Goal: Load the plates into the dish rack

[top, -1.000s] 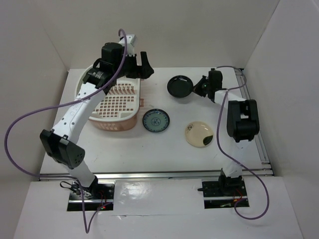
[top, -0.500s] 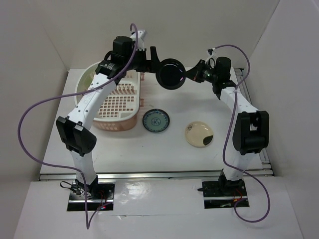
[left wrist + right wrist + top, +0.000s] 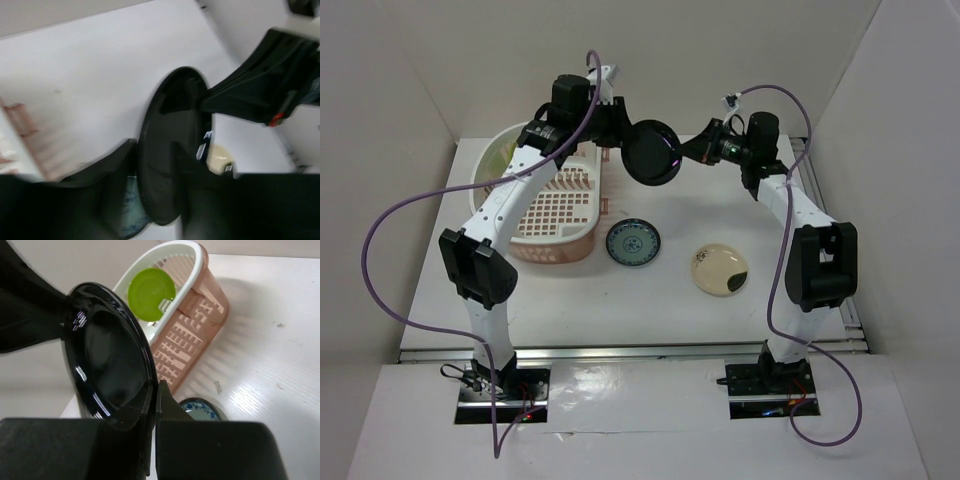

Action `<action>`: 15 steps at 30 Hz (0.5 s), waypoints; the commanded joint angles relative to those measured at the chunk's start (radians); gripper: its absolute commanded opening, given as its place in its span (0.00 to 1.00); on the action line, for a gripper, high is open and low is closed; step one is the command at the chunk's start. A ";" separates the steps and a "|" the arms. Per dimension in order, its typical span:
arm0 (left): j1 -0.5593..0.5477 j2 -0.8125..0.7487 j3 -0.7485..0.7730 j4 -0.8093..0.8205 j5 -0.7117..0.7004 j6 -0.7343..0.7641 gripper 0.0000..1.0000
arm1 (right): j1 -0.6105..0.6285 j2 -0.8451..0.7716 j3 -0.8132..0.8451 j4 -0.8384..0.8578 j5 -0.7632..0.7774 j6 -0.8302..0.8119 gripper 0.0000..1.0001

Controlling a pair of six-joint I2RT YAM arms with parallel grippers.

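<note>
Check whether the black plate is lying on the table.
No, the black plate is held up off the table, its rim clamped in the right gripper.

The glossy black plate (image 3: 170, 120) stood on edge between the fingers of the left gripper (image 3: 156, 150), the right gripper (image 3: 205, 102) apparently pinching its blurred upper rim.

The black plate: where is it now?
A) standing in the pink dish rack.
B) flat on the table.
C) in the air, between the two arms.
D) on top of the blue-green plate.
C: the black plate hangs on edge above the table, the right arm's fingers clamped on its rim and the left arm's fingers either side of it.
</note>
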 commanded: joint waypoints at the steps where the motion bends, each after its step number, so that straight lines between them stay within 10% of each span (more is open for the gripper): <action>1: -0.004 -0.014 -0.005 0.032 0.015 0.005 0.39 | 0.000 -0.052 0.055 0.088 -0.033 0.022 0.00; 4: -0.004 -0.014 -0.005 0.032 0.015 0.005 0.18 | 0.000 -0.052 0.055 0.088 -0.033 0.022 0.00; 15: -0.004 -0.005 -0.024 0.042 0.088 -0.014 0.00 | 0.000 -0.101 0.026 0.134 -0.033 0.058 0.02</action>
